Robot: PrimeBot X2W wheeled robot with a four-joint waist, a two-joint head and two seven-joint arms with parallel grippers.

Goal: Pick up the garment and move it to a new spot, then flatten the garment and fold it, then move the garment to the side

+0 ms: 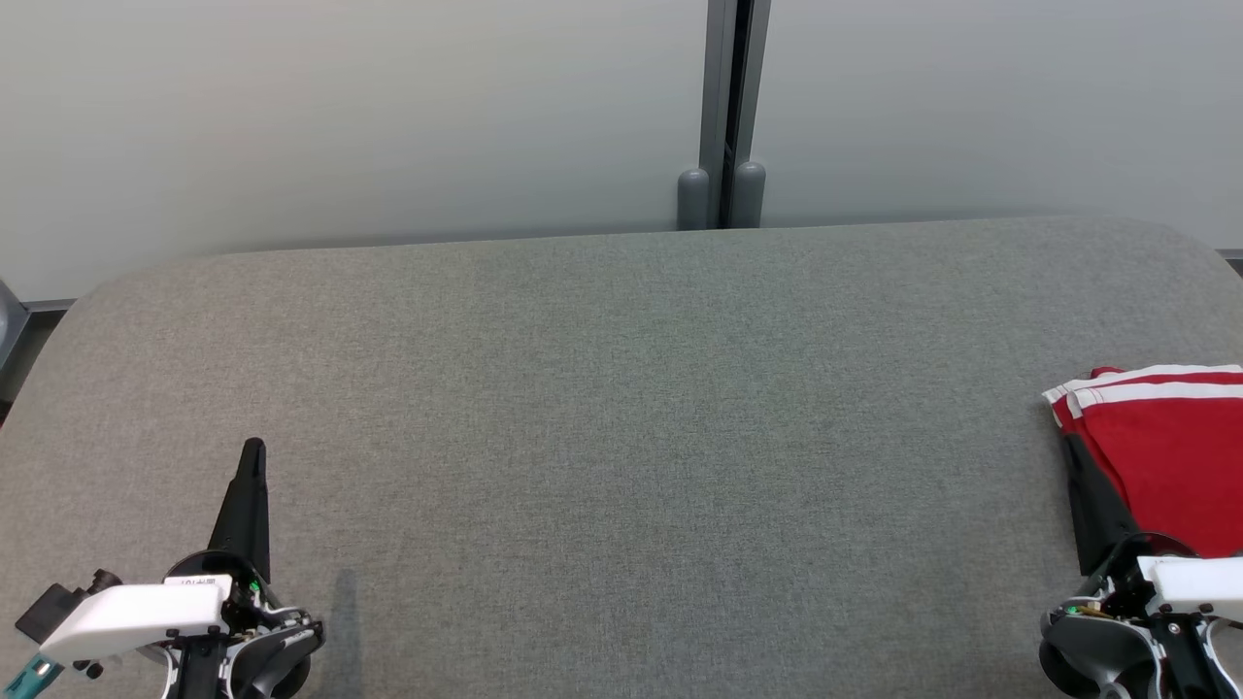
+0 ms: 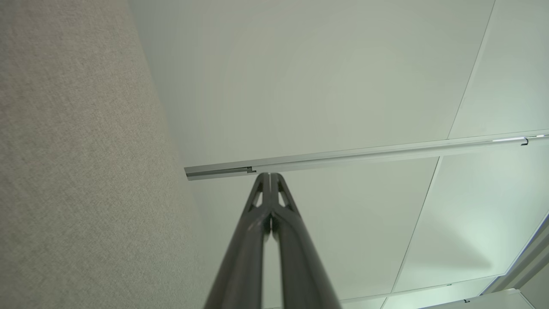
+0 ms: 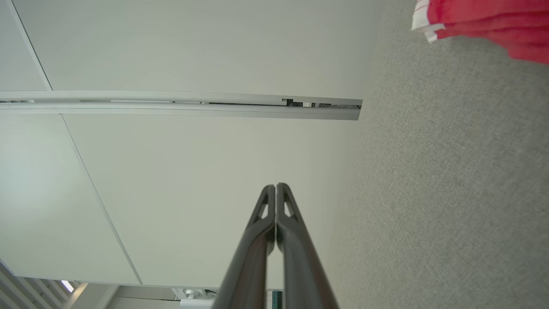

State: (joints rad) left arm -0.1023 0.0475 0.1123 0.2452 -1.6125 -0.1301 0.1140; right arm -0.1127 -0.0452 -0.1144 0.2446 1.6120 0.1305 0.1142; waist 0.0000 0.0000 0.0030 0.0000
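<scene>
Readable text: none; no word, number or brand can be made out in any view.
Sticker [image 1: 197,581]: small and white, on the body of the left gripper [image 1: 252,449] in the head view; it bears dark marks that are too small to read.

A grey fabric table [image 1: 621,388] meets pale wall panels [image 1: 340,116] joined by a metal post [image 1: 717,97].
</scene>
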